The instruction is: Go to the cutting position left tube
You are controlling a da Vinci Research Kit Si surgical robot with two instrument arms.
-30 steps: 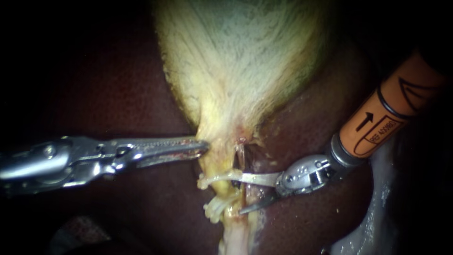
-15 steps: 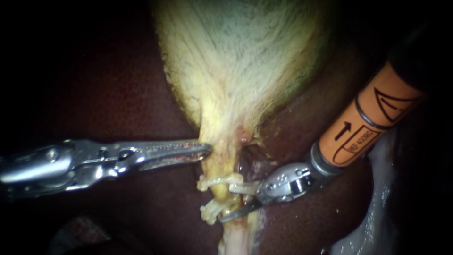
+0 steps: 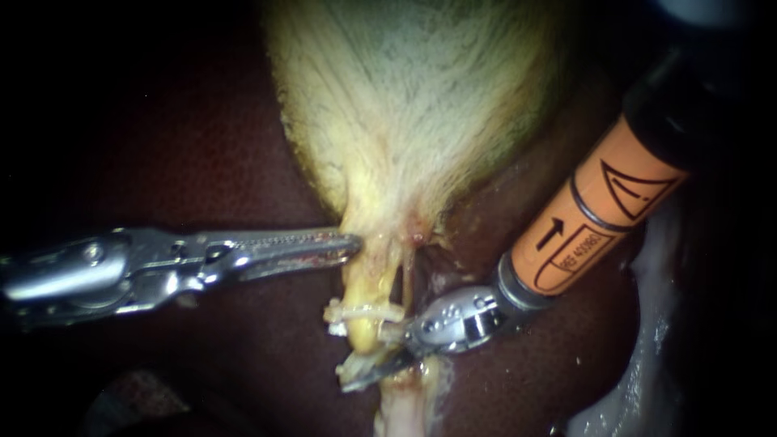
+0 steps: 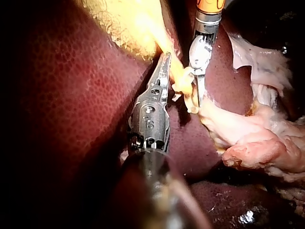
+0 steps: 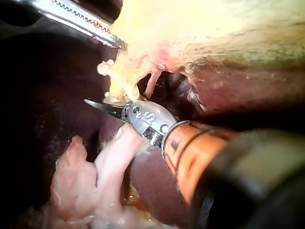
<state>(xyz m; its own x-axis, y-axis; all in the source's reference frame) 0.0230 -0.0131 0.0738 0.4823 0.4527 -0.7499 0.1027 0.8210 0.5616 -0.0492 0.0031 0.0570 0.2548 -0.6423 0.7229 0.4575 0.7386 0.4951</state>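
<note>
Yellowish gallbladder [image 3: 421,105] on dark liver [image 3: 202,162] w/ pale tissue [image 3: 647,356] nr.

The dark red, mottled liver [image 3: 202,162] carries everything here. On it lies the pale yellow-white, fibrous gallbladder [image 3: 413,105], tapering to a narrow neck near the liver's middle. A pale pinkish-white flap of soft tissue [image 3: 639,356] rests close to it.
</note>
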